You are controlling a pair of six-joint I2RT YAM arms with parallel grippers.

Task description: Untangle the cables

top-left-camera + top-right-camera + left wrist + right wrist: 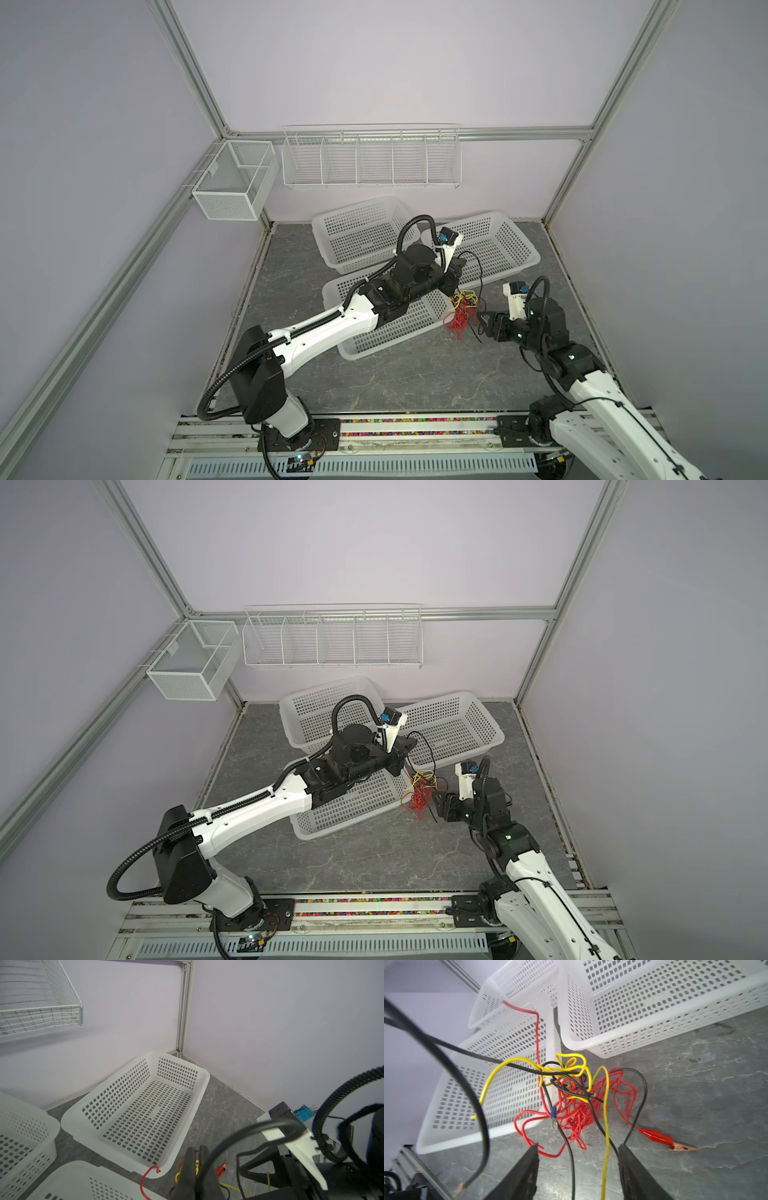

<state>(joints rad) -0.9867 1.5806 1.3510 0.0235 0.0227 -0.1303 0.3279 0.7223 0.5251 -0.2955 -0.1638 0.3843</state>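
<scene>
Both top views: cables (459, 316) (419, 796) in one red-yellow-black tangle on bench (415, 374), just beside corner of near basket (399, 328), between left fingers (452, 292) and right fingers (483, 319). Black loop arcing up from left fingers over rim of right basket (503, 249). Too small from up here to judge either grip.

Left wrist: settles the left side. Left fingers pinched shut, black strand caught between them, red strand curling up alongside. Also picks up red alligator clip (221, 1169) on bench, lost from above.

Right wrist: right fingers spread wide, holding nothing. One yellow and one black strand running loose through the gap. Only view resolving detail: blue spade terminal (553, 1112) hanging in middle of tangle, bare copper wire ends, clip lying on bench just clear of bundle.
</scene>
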